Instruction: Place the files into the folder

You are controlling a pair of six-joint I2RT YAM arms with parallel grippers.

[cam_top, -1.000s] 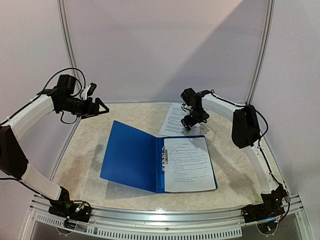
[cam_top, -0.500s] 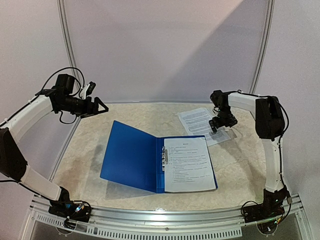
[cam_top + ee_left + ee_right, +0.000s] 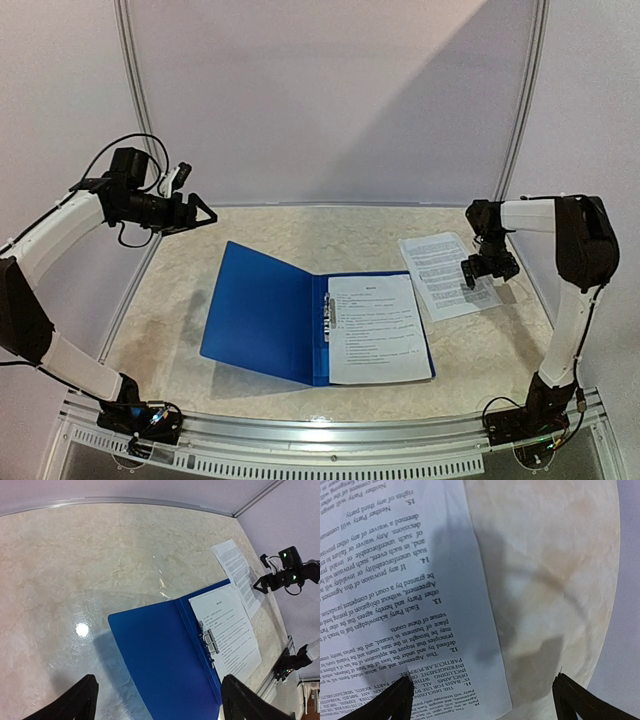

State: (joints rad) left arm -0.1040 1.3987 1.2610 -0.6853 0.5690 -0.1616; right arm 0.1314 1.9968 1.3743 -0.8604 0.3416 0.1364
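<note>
**While Folder [image 3: 260, 310] Lay Open, Right Gripper [image 3: 488, 270] Hung Over a Loose Sheet [image 3: 435, 270]**

As the blue folder lay spread flat in the middle of the table [image 3: 180, 290], the loose sheet lay just to its right, outside it and clear of the table's right edge. The right gripper hung low over that sheet's outer edge, its jaws spread as wide as they go and gripping nothing. Seen from its wrist, one finger [image 3: 395, 700] stood over the printed corner and the other over bare table, so the paper's edge ran between them. Whether either tip touched the paper could not be told.

A filed sheet [image 3: 375, 325] lay on the folder's right half, beside the clip [image 3: 328, 315] at the spine. Whether another sheet lay beneath it could not be told. The left gripper [image 3: 195, 213] hung high at the table's left, wide open and empty, well apart from everything.

By the look of it, the step in hand was fetching the loose sheet. The next move appeared to call for a purchase on thin paper lying flat. That could mean pressing a finger down and dragging the sheet toward the folder, or working its edge up before closing on it. The sheet would then need squaring on top of the filed sheet, clear of the clip.
</note>
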